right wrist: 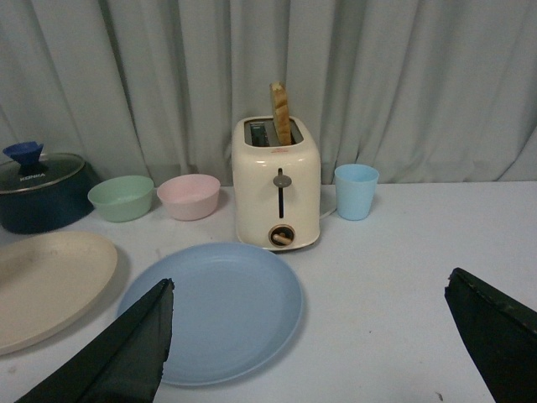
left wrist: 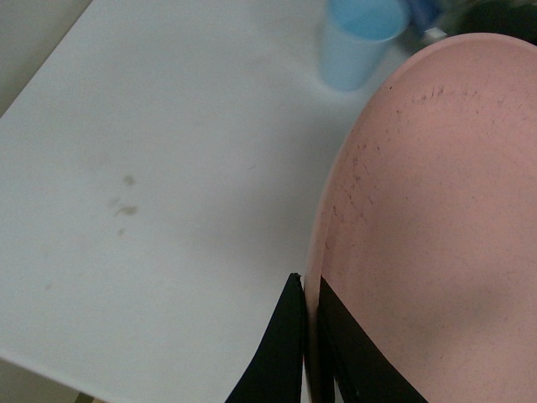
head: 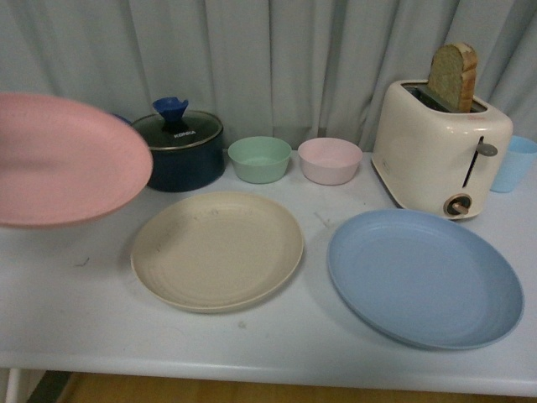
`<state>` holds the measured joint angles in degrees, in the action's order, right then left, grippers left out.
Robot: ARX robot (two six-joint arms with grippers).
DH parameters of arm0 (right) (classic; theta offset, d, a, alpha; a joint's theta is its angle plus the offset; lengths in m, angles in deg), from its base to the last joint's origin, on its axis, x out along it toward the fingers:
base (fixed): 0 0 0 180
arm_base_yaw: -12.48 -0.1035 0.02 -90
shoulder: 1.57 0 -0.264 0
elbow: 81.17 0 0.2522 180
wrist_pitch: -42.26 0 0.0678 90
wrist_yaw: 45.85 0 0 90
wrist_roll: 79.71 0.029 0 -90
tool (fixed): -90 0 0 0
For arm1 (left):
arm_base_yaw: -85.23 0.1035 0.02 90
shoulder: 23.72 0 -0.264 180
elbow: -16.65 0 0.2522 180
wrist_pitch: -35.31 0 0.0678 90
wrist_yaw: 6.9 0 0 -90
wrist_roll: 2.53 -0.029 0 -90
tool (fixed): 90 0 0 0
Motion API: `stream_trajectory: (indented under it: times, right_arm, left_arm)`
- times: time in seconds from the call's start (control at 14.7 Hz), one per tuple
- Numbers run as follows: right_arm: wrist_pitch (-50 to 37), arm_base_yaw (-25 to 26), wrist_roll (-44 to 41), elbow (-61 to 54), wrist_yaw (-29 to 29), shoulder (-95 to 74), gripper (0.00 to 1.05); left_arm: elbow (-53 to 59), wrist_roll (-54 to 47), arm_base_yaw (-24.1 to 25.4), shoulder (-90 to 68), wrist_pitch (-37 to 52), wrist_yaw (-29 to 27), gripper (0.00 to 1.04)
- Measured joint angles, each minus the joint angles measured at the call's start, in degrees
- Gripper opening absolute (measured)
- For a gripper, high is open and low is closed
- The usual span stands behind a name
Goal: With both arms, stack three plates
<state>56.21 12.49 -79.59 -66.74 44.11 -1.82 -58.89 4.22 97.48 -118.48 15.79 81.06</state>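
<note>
**mik_r:** ok so where's everything at right now? which plate goes where?

**dana_bots:** The left tool (left wrist: 308,290) has the pink plate (head: 67,159) pinched by its rim, one finger on each face, jaws narrow. The plate looks lifted off the counter (head: 75,311), way out on the left and roughly level. The beige plate (head: 216,249) lies flat mid-counter, to the right of the pink one and lower. So I'd guess the move is across to the right, then down. The plates are round, so there's no long axis to line up, just centre over centre.

**mik_r:** and the right arm?

**dana_bots:** The right tool (right wrist: 310,285) is spread wide and holding nothing. In its wrist view it's looking over the blue plate (head: 424,277), which sits flat just right of the beige one with a small gap between them. So left is nearer beige and right is nearer blue.

**mik_r:** anything in the way?

**dana_bots:** Not really on that path. The dark pot (head: 178,147) sits behind, and the pink plate's far edge overlaps it in the front view, though I can't tell how close they actually are. The green bowl (head: 259,159) and pink bowl (head: 330,160) are behind the beige plate. The toaster (head: 440,147) with its bread slice (head: 454,77) and the blue cup (head: 512,164) are back right, behind the blue plate. I'd watch the pot lid on the swing.
</note>
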Motion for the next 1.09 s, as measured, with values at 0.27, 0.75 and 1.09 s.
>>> stream_trajectory:
  times: [0.27, 0.75, 1.09]
  right_arm:
    - [0.02, 0.0, 0.0, 0.0, 0.0, 0.0, 0.98]
    - [0.02, 0.0, -0.02, 0.0, 0.0, 0.0, 0.98]
    - [0.0, 0.0, 0.0, 0.0, 0.0, 0.0, 0.98]
  left_arm:
    - [-0.37, 2.86, -15.63, 3.08, -3.69, -2.36, 0.03]
    - [-5.22, 8.0, -25.31, -9.14, -4.07, -7.37, 0.03]
    - [-5.51, 8.09, -24.52, -14.12, -3.19, -9.11, 0.03]
